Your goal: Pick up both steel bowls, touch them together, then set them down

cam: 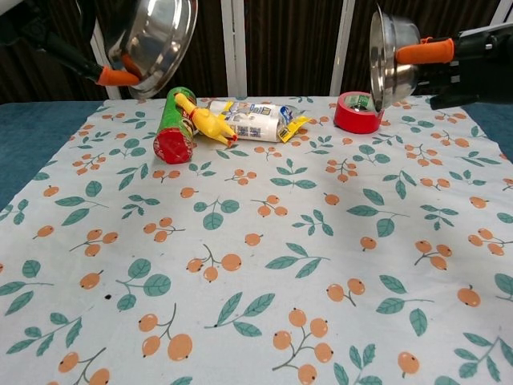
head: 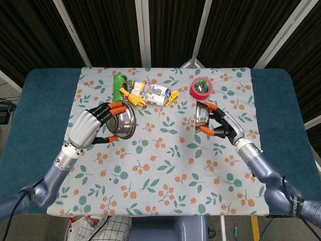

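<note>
Fingers (cam: 420,51) grip bowl (cam: 388,54); palm cropped.

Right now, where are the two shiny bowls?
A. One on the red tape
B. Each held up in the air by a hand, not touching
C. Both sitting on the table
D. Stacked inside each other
B: the left hand holds one steel bowl and the right hand holds the other bowl, both lifted and apart.

lit: bright, even overhead | shadows soft | bg dark | steel bowl (cam: 160,36) glare, slight blur
</note>
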Available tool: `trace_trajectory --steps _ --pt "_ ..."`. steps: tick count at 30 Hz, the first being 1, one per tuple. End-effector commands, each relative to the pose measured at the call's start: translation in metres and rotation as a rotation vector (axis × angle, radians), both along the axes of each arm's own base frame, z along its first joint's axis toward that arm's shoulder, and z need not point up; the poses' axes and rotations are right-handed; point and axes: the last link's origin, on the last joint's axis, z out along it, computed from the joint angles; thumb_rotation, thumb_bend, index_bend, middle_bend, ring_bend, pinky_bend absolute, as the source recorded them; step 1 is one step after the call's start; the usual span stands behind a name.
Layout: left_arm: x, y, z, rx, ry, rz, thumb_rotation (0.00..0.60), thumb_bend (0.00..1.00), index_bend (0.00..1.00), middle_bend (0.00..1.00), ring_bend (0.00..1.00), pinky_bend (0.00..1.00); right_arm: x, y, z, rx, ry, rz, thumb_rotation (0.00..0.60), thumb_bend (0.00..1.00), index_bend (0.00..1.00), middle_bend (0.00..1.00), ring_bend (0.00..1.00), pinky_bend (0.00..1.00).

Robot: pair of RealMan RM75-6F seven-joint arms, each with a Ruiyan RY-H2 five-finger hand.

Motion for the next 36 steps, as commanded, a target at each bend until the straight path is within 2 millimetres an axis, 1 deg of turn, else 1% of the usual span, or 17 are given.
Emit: trace_trajectory --steps 1,12,20,25,32,36 --pt "0.005 0.002 -0.012 -0.020 -0.002 -0.022 0.600 0.32 0.44 0.59 0.42 0.61 0.014 -0.003 0.000 0.026 -0.032 0.025 0.600 0.43 0.82 0.79 0.83 1.00" --pt "0.017 0.000 -0.020 -0.010 -0.018 -0.089 0.600 0.32 0.44 0.59 0.42 0.61 0.040 0.016 -0.010 0.146 -0.133 0.035 0.600 0.45 0.82 0.79 0.83 1.00" --pt "0.025 -0.002 -0.027 -0.016 -0.019 -0.110 0.600 0.32 0.44 0.59 0.42 0.61 0.057 0.023 -0.021 0.214 -0.173 0.042 0.600 0.46 0.82 0.79 0.83 1.00" --pt "0.028 -0.004 -0.030 -0.026 -0.019 -0.115 0.600 0.32 0.44 0.59 0.42 0.61 0.069 0.027 -0.026 0.236 -0.186 0.061 0.600 0.46 0.82 0.79 0.83 1.00" --pt "0.023 -0.012 -0.032 -0.043 -0.021 -0.125 0.600 0.32 0.44 0.60 0.42 0.61 0.087 0.037 -0.028 0.264 -0.208 0.089 0.600 0.47 0.82 0.79 0.83 1.00" --pt "0.029 -0.012 -0.036 -0.054 -0.025 -0.135 0.600 0.32 0.44 0.60 0.42 0.61 0.093 0.044 -0.028 0.271 -0.216 0.101 0.600 0.47 0.82 0.79 0.83 1.00"
